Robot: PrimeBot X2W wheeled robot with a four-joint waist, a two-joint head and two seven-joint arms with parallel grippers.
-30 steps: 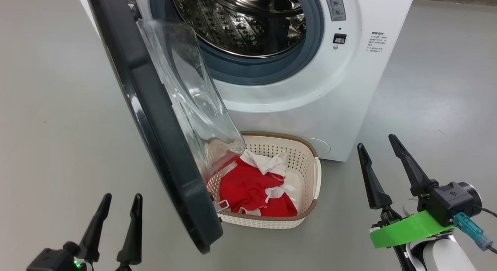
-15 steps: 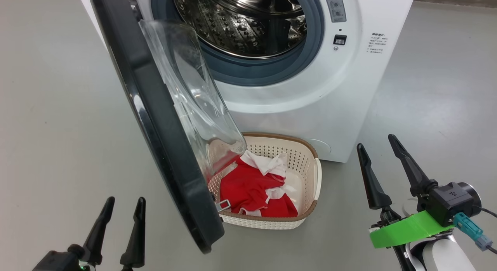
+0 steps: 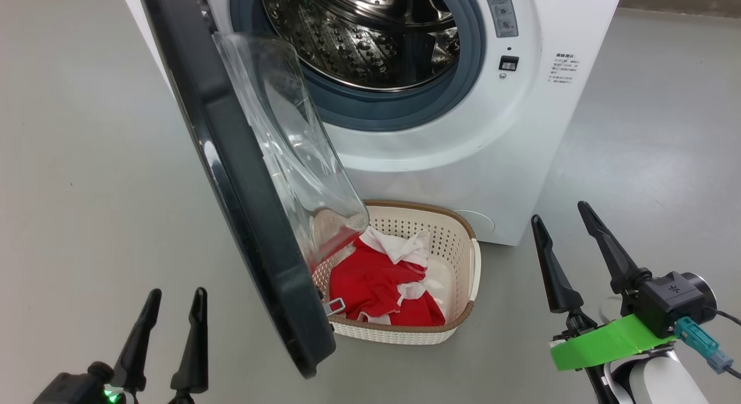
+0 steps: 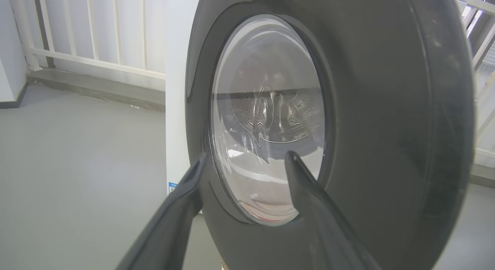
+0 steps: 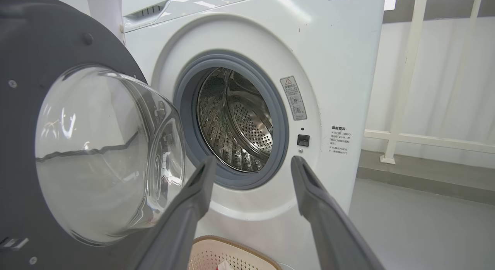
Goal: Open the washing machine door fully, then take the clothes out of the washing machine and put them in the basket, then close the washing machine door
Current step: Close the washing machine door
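The white washing machine [image 3: 521, 138] stands ahead with its steel drum [image 3: 370, 39] showing no clothes in the part I see. The washing machine door [image 3: 243, 178] hangs open toward me, its glass bowl [image 3: 289, 143] over the basket's left end. The cream basket [image 3: 463, 276] sits on the floor below the opening and holds the red and white clothes [image 3: 370, 282]. My left gripper [image 3: 178, 294] is open, left of the door and apart from it, facing the door's outer face [image 4: 367, 107]. My right gripper [image 3: 558, 213] is open, right of the basket, pointing at the drum [image 5: 239, 119].
Grey floor [image 3: 87, 161] spreads left and right of the machine. A white railing [image 5: 406, 69] runs behind it on a low ledge [image 4: 96, 92]. The open door stands between my left gripper and the basket.
The whole head picture has slid slightly down and right, so the camera moved. My left gripper drifted a little right, then back left. Both grippers stay open; the door, basket and clothes keep their places.
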